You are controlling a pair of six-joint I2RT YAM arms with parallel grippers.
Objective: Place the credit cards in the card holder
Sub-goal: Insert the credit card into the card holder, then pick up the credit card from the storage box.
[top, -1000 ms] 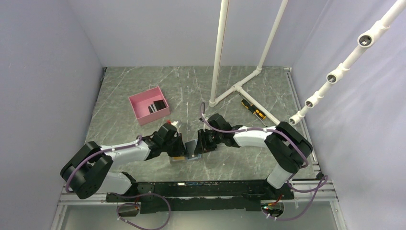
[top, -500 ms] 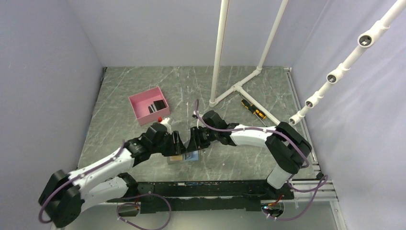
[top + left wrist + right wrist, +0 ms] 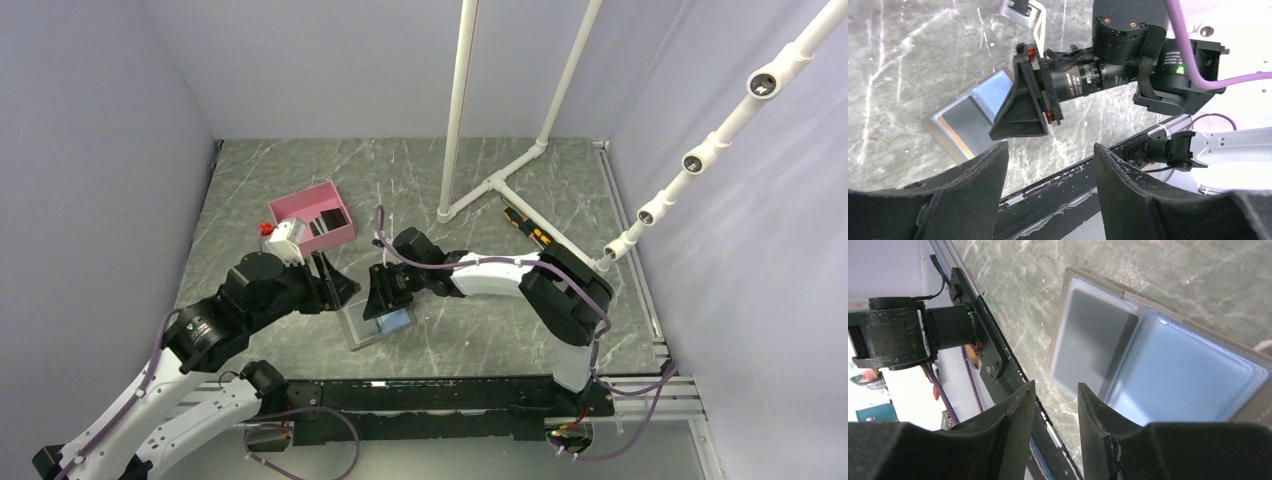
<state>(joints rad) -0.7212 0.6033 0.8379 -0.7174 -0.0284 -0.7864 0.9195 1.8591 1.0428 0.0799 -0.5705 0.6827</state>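
- We are seeing the card holder (image 3: 378, 324) lying open and flat on the table (image 3: 470, 335), at about 6 o'clock from the middle of the table in the top view.
- Its light blue half is facing 3 o'clock and its greyer half 9 o'clock.
- In the right wrist view a dark card (image 3: 1094, 347) is lying on the greyer half of the holder. We cannot tell how far it is tucked into the pocket.
- The left gripper (image 3: 335, 283) is hanging at about 10 o'clock from the holder, apart from it. Its jaws are standing wide and are gripping nothing.
- The right gripper (image 3: 378, 303) is reaching down at the holder's 12 o'clock edge. Its jaws are standing partly apart, with the table top and the black rail at its edge showing through the gap and nothing clamped.
- More black cards (image 3: 328, 222) are sitting in the pink box (image 3: 296, 212), at about 11 o'clock from the holder and well apart from it.
- The screwdriver (image 3: 528, 228) is lying at about 2 o'clock from the holder, beside the white pipe frame (image 3: 497, 181).
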